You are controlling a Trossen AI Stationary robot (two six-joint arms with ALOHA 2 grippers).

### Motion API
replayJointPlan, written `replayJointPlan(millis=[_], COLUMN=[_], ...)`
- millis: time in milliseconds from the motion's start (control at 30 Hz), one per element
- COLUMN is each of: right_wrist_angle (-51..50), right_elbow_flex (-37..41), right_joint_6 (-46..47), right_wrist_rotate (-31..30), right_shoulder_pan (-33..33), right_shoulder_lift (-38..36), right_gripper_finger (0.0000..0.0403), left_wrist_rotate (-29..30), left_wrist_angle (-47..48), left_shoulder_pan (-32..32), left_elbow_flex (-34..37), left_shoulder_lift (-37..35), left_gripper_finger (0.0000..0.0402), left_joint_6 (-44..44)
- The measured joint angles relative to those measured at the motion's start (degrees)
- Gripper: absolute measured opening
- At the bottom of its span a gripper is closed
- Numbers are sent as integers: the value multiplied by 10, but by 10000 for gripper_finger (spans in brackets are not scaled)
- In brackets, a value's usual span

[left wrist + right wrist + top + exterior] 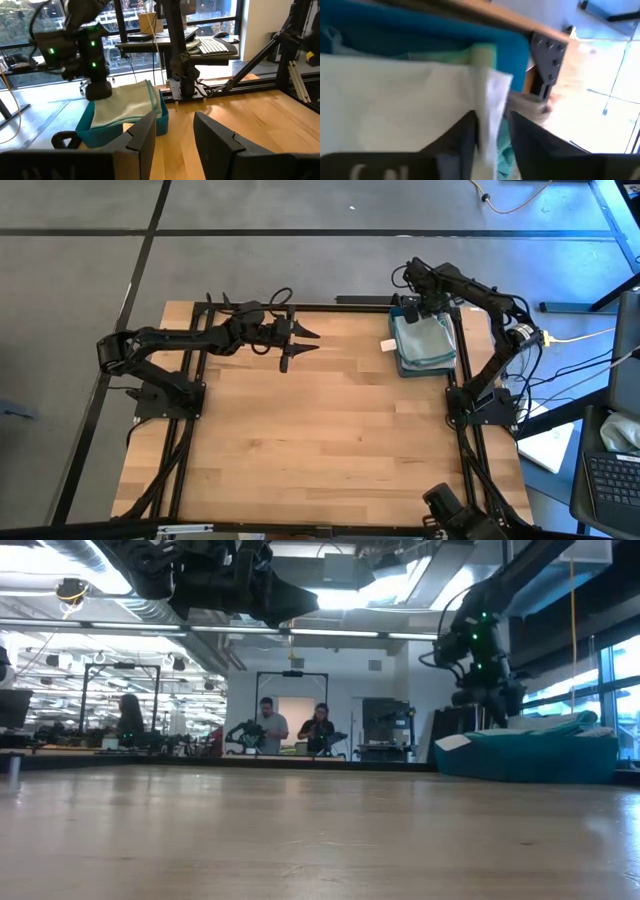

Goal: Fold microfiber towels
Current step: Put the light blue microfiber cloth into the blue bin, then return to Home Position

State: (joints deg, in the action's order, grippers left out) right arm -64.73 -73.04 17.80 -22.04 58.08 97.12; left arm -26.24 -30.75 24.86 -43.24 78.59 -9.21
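A stack of microfiber towels [425, 340] lies in a blue tray [402, 366] at the table's far right, with a light grey towel [395, 100] on top and pale green and teal ones under it. A small white tag [388, 345] sticks out on the stack's left side. My right gripper [492, 120] hangs just above the stack's far end, pointing steeply down, fingers apart. A pale strip of cloth edge [496, 95] runs into the gap between them. My left gripper [300, 345] waits open, level, above the far middle of the table, with nothing between its fingers. My right gripper has its fingers [465, 132] on either side of a pale edge strip [492, 112] of the stack's towels, coming from above. I cannot tell whether they touch it. The towels lie flat in the tray.
The wooden tabletop [320, 430] stretches from the arms to the near edge. Black frame rails [460, 460] run along both sides. Beyond the table are desks with a keyboard [215, 46] and two people [295, 728] far off in the room.
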Motion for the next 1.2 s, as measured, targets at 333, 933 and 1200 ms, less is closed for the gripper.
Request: replayJointPlan(millis=[333, 933, 1200], right_wrist_angle=[-63, 428, 495], right_elbow_flex=[-124, 256, 399], right_joint_6=[-18, -116, -122], right_wrist_rotate=[25, 194, 200], right_shoulder_pan=[-45, -319, -392], right_shoulder_lift=[-35, -487, -693], right_gripper_finger=[216, 140, 96], left_wrist_rotate=[0, 130, 189], left_wrist_angle=[8, 17, 164], left_shoulder_pan=[0, 31, -2], left_elbow_flex=[0, 200, 244], left_shoulder_lift=[0, -346, -531], left_gripper_finger=[124, 124, 124], left_joint_6=[-6, 72, 75])
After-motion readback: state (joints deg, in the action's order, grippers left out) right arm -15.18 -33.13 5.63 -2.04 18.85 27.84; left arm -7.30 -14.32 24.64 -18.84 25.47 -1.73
